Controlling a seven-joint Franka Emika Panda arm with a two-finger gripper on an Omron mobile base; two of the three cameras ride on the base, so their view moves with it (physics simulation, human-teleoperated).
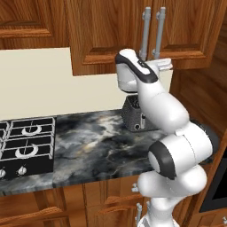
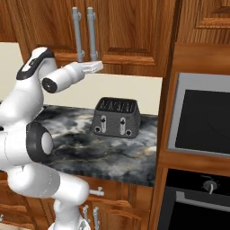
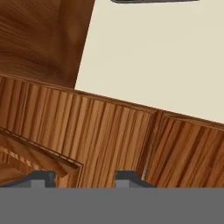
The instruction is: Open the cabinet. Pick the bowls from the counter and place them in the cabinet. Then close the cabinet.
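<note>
In the left base view, going from nine o'clock to three, the hob (image 1: 26, 146) sits at the left edge, set into the counter (image 1: 97, 142); the dark veined counter runs rightward from it, bare as far as the toaster (image 1: 133, 114) at about two o'clock, which is partly hidden behind the arm (image 1: 164, 111); above it all hangs the cabinet (image 1: 106, 35), both doors shut, its two silver bar handles (image 1: 152, 33) side by side at one o'clock; what the cabinet holds cannot be told, since the doors are closed.

In the right base view the arm rises at nine o'clock and reaches up toward twelve; the gripper (image 2: 94, 67) lies level at the lower ends of the handles, at the bottom edge of the doors; whether it touches a handle cannot be told from here. At the centre the toaster stands on the counter against the cream wall (image 2: 121, 90), its slots empty as far as can be seen; at three o'clock the oven (image 2: 202, 117) sits in its tall wooden housing; below the counter, at six o'clock, drawer fronts (image 2: 112, 197) with small silver pulls show.

In the hand view two dark fingertips (image 3: 127, 177) rise at six o'clock, parted with a gap between them and nothing seen gripped; behind them are wood panels and the seam between the doors, with cream wall from twelve to three o'clock.
</note>
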